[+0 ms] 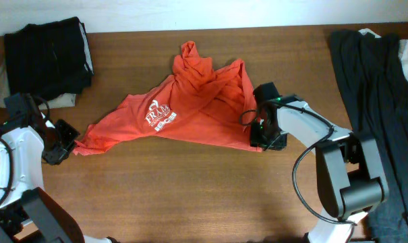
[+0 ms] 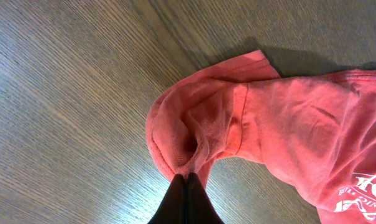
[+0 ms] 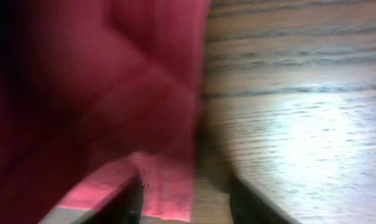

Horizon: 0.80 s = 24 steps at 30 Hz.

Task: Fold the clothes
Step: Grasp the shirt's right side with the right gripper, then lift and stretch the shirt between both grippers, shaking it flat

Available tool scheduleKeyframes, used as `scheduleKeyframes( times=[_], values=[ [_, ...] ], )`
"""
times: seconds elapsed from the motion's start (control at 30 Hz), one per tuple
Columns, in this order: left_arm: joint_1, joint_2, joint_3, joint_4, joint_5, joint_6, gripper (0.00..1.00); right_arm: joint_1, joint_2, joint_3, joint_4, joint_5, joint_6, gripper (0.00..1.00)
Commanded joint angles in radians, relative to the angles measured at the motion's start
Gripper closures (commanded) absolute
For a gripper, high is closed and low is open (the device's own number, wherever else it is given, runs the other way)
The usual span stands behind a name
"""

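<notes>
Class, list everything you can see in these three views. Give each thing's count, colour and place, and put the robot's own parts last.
T-shirt: one, orange-red with a white logo, crumpled at the table's middle.
folded garments: one pile, black, top left of the overhead view.
long garment: one, dark grey, lying down the right side.
pale cloth: one, beige, showing beside the black pile's left edge.
table: one, brown wood, under everything.
left gripper: one, black fingers, shut on the T-shirt's left end.
right gripper: one, black fingers, apart at the T-shirt's right edge.
</notes>
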Motion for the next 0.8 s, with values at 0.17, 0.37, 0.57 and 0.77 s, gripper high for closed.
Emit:
scheduleKeyframes(
  times=[0.17, 0.37, 0.57, 0.77],
  values=[
    [-0.005, -0.082, 0.043, -0.006, 0.158, 0.063, 1.0, -0.002, -0.07, 0.058, -0.069, -0.01, 0.061, 0.96],
    [-0.053, -0.478, 0.183, -0.064, 0.156, 0.061, 1.0, -0.009, -0.459, 0.393, -0.327, 0.024, 0.009, 0.96],
    [-0.053, -0.657, 0.43, -0.161, 0.149, 0.06, 1.0, -0.009, -0.594, 0.8, -0.545, 0.041, -0.041, 0.96],
    [-0.053, -0.655, 0.628, -0.23, 0.047, 0.061, 1.0, -0.009, -0.597, 1.152, -0.702, 0.187, -0.06, 0.96]
  ],
)
